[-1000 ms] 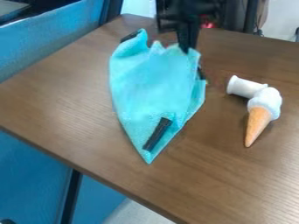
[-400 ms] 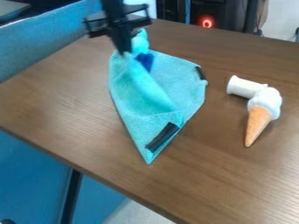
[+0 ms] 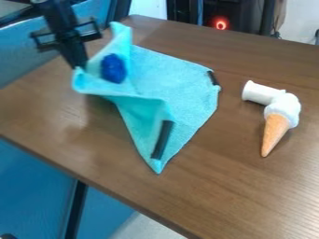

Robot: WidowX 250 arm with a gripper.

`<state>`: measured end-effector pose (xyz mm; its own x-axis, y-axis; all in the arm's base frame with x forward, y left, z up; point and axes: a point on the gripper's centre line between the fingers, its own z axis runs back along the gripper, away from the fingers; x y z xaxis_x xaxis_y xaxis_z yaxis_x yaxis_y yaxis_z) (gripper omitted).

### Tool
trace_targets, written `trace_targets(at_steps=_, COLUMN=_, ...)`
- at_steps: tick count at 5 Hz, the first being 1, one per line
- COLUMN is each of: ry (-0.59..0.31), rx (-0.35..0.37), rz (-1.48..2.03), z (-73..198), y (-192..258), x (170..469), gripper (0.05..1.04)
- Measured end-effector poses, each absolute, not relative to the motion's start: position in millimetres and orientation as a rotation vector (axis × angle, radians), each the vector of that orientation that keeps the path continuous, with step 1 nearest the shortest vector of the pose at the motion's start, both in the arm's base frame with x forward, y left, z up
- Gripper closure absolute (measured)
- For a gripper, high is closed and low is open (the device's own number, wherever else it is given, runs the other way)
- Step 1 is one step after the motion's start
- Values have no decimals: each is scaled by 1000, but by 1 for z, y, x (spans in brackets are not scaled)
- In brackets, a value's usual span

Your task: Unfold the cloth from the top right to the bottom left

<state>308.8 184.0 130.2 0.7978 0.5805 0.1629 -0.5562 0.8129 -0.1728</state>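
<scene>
"Gripper first: where to look?"

"Between ten and eleven o'clock, over the table."

"Holding what?"

"Grasping the turquoise cloth, closed on the edge facing ten. Lifts that part clear of the wood, above a soft shadow."

"And the rest of the cloth?"

"Partly spread, from the middle up toward twelve. Peaks near eleven, tapers to a point at six. Folds over along the nine-o'clock side, lies flatter toward one and two."

"Marked with what?"

"With a black strip near the six-o'clock point, and a smaller dark strip at the edge between one and two. Also with a dark blue patch in the raised part. Cannot tell whether attached or separate."

"And toward three?"

"Just above three, a white cylinder on its side, against a toy ice-cream cone. Narrows toward four."

"Beyond the table?"

"Near one o'clock, a small red glow."
</scene>
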Motion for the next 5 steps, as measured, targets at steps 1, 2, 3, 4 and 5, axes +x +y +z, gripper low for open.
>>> trace_targets(at_steps=1, ry=-218, rx=-121, rz=585, z=131, y=210, x=289, gripper=1032)
trace_targets(at_steps=2, ry=-233, rx=-126, rz=566, z=132, y=234, x=277, gripper=1032)
trace_targets(at_steps=3, ry=-236, rx=-135, rz=551, z=133, y=253, x=265, gripper=1033)
trace_targets(at_steps=4, ry=-238, rx=-140, rz=534, z=134, y=265, x=260, gripper=1033)
trace_targets(at_steps=5, ry=-243, rx=-135, rz=552, z=133, y=280, x=253, gripper=1033)
